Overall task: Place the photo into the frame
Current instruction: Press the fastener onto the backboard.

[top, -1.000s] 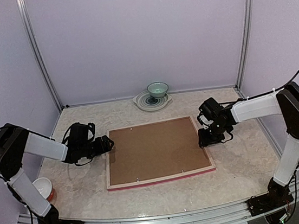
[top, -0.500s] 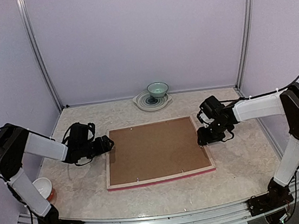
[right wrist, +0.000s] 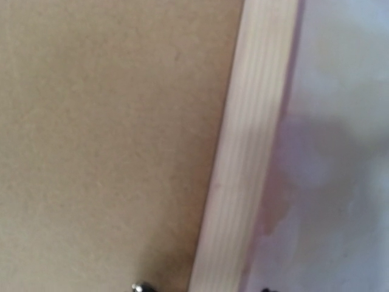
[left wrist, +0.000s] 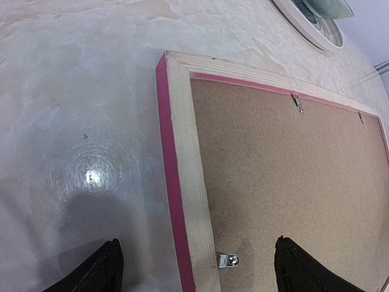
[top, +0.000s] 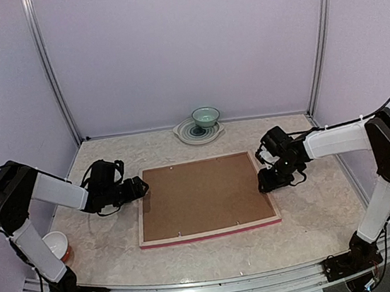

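The frame lies face down mid-table, pale wood up with a pink edge, and the brown backing sits inside it. The photo is hidden. My left gripper is open at the left rail, one finger over the table and the other over the backing, above a metal clip. My right gripper hovers low over the right rail. Its fingers barely reach into the right wrist view, where another clip shows at the bottom edge.
A green bowl stands on a patterned plate at the back wall. A white and orange bowl sits by the left arm's base. Metal posts and purple walls close in the table.
My right gripper has shifted slightly at the right rail. The left arm and the frame have stayed still.
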`<state>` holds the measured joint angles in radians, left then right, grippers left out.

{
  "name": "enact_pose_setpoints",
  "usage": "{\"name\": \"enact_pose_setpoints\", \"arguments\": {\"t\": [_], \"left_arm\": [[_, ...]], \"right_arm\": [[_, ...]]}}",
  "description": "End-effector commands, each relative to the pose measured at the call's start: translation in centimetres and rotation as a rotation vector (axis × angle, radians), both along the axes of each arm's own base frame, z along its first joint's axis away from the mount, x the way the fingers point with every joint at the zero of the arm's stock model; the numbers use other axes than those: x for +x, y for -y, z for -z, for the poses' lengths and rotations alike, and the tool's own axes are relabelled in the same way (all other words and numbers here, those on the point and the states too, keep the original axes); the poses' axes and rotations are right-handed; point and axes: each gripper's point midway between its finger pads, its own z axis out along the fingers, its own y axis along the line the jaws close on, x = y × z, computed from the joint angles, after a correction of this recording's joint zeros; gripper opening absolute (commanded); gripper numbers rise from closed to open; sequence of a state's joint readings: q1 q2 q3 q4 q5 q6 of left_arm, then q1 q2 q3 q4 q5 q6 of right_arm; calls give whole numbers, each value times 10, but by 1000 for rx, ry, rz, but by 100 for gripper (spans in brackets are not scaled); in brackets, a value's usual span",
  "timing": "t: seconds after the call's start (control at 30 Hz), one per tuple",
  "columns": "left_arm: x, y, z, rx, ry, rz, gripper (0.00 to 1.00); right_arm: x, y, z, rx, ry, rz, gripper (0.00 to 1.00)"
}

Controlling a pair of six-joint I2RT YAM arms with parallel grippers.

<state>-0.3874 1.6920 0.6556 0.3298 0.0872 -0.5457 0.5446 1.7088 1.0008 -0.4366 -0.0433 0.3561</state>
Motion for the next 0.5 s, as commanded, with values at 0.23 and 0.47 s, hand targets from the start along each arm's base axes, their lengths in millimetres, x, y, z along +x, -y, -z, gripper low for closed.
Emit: {"name": "enact_pose_setpoints", "arguments": {"t": [0.23,0.47], "left_arm": [[-5,0,10,-8,-40,3,85],[-5,0,10,-10,-41,4,85]], "right_arm": [[-15,5,15,-77,-38,-43,44],[-14,7,24,-141,-38,-36,40]]}}
